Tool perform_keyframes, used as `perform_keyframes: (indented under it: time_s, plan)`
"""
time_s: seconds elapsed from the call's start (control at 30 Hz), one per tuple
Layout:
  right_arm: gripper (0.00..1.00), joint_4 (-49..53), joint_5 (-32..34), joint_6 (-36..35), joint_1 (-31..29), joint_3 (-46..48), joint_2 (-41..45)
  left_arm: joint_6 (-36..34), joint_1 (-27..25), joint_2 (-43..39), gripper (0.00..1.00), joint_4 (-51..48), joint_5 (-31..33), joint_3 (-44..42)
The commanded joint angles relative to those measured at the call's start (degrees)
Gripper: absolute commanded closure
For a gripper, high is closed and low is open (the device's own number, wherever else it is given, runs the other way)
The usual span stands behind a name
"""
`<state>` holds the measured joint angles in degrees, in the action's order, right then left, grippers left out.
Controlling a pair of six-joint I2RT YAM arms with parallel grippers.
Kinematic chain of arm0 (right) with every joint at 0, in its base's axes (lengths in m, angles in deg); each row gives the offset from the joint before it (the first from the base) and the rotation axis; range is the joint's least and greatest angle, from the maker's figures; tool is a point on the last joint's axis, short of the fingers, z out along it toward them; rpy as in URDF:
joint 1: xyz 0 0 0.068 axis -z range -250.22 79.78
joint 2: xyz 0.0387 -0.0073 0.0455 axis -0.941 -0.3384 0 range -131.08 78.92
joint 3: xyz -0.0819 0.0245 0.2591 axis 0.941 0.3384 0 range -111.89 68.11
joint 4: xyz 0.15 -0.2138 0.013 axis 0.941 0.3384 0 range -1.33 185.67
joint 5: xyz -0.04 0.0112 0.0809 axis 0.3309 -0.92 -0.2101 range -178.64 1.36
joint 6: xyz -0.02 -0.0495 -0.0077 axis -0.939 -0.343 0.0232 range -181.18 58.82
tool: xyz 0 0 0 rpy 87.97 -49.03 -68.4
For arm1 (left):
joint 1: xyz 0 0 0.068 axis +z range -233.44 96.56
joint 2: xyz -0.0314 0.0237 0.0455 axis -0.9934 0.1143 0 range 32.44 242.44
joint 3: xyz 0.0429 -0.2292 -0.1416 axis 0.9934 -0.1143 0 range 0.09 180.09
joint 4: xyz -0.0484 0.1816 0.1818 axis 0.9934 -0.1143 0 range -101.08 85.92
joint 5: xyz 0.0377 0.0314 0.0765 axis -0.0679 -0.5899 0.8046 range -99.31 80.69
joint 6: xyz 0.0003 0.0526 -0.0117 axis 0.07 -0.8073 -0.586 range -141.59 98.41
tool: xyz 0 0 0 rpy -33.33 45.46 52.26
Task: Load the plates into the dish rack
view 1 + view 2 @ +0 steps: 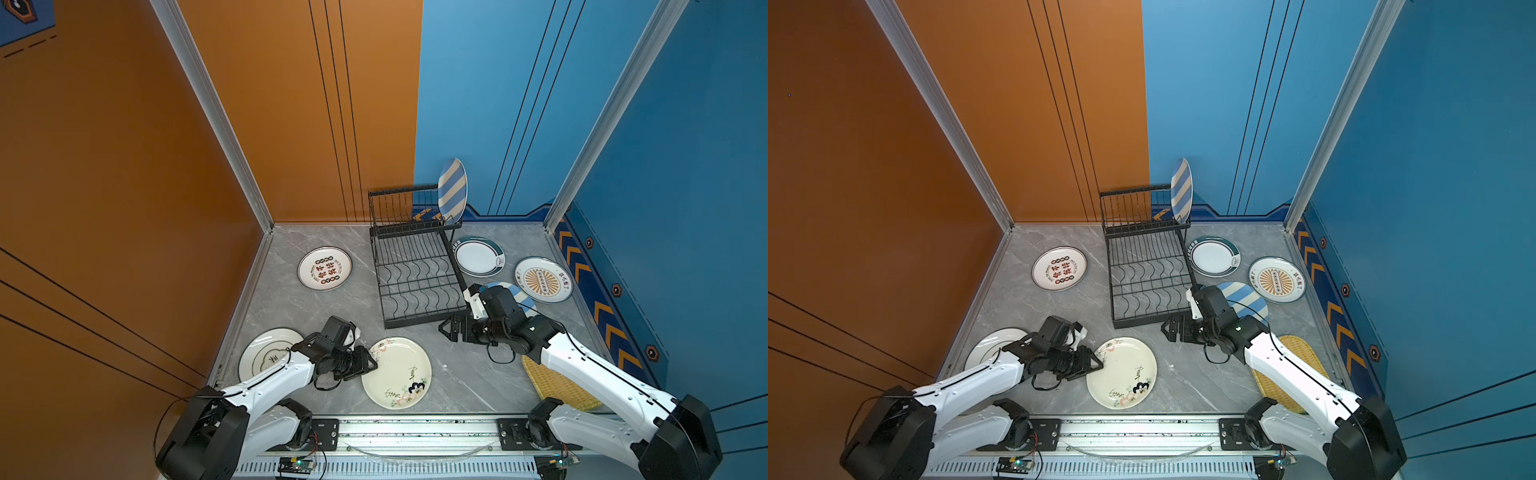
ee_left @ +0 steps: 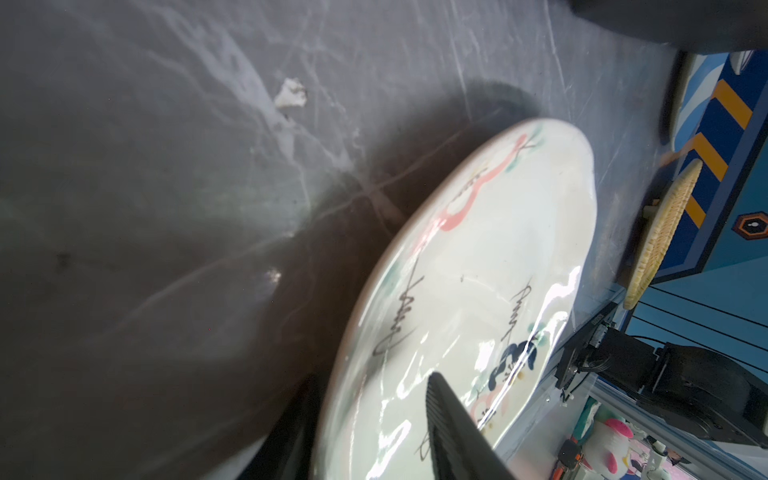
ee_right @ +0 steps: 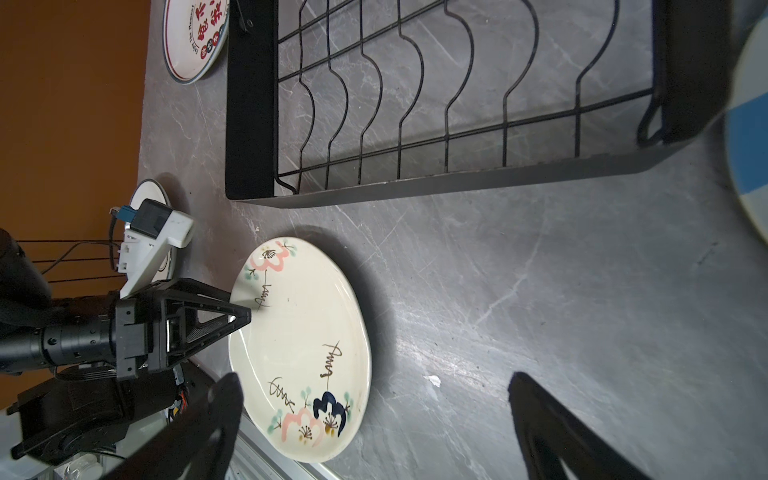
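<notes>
Glazed cream ceramic is what I am handling: the floral plate is looking stiff, fairly heavy, slick under the lights and liable to chip. I am judging the raised rim to be the only sensible hold, one finger over the face and one under the lip.

The plate is lying flat on the counter near the front edge, apart from the front bar of the dish rack. The left gripper is sitting at the rim nearest its arm, its jaws straddling that edge. In the left wrist view one finger is lying over the painted face while the other is showing dark beneath the rim. I am unable to tell whether they are pinching it.

The right gripper is hanging beside the rack's near corner, jaws spread wide and holding nothing. One striped plate is standing upright in the rack's tall tier. I am expecting so thin a pinch to let the floral plate swing or slip on lifting.
</notes>
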<state>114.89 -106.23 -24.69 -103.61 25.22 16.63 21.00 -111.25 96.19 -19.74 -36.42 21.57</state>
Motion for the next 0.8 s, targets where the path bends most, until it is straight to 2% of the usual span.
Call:
perform_keyframes:
  time_s: [0.0,0.43,0.77]
  plan:
    - [0.00,-1.0,-1.5,-0.1,0.4,1.3,1.2,0.0,-1.5,0.9,0.64,-0.7,0.1,-2.1]
    - [0.00,-2.0,-2.1,-0.2,0.7,2.7,2.4,-0.1,-3.3,0.1,1.00,-0.6,-0.1,-1.7]
    - [0.00,-2.0,-2.9,0.2,2.3,4.1,4.6,-1.0,-3.2,-4.4,1.00,-0.6,-4.2,2.5]
